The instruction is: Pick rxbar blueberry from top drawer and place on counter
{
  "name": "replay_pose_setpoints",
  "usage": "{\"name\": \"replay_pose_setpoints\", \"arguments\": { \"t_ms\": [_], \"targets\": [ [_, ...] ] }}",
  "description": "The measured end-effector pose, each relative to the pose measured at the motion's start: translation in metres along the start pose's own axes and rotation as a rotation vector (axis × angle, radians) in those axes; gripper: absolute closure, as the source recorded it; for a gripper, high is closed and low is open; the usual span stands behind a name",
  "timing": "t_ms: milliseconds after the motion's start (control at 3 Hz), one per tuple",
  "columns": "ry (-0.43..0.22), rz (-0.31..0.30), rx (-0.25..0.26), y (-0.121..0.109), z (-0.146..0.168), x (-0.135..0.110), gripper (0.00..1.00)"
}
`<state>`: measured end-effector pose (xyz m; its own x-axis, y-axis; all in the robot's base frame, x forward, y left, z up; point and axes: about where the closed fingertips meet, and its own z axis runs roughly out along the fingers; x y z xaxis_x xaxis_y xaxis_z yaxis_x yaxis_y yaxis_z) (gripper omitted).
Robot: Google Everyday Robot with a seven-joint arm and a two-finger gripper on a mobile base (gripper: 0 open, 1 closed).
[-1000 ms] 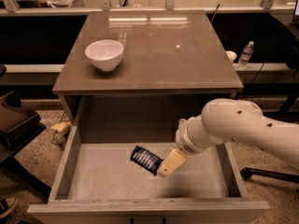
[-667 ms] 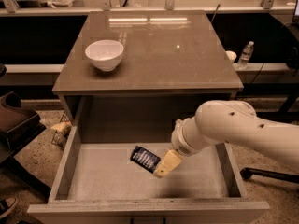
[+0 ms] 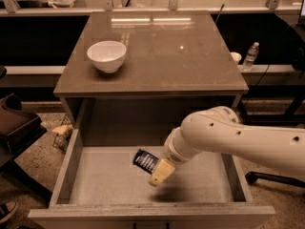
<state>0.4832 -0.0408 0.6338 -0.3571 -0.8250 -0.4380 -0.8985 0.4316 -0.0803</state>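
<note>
- Camera view: the rxbar blueberry [image 3: 144,160] is seen inside the open top drawer [image 3: 66,168], near the middle of its floor, tilted, with the gripper [image 3: 161,172] at its right end.
- Whether the gripper is open or closed on the bar cannot be told.
- The bar is judged light, thin and fairly stiff. Its glossy wrapper is likely to slip, so it is best taken across its narrow width.
- Pale stripes are seen on the wrapper, but no writing can be read.
- A white bowl [image 3: 106,55] is seen on the counter [image 3: 162,56].
</note>
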Motion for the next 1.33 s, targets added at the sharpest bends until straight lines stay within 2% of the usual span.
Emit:
{"name": "replay_pose_setpoints", "arguments": {
  "t_ms": [333, 1000, 1333],
  "targets": [
    [0.006, 0.023, -0.030, 0.015, 0.032, 0.002, 0.00],
    [0.001, 0.024, -0.043, 0.018, 0.039, -0.004, 0.00],
    [-0.005, 0.033, -0.072, 0.027, 0.065, -0.012, 0.18]
  ]
}}
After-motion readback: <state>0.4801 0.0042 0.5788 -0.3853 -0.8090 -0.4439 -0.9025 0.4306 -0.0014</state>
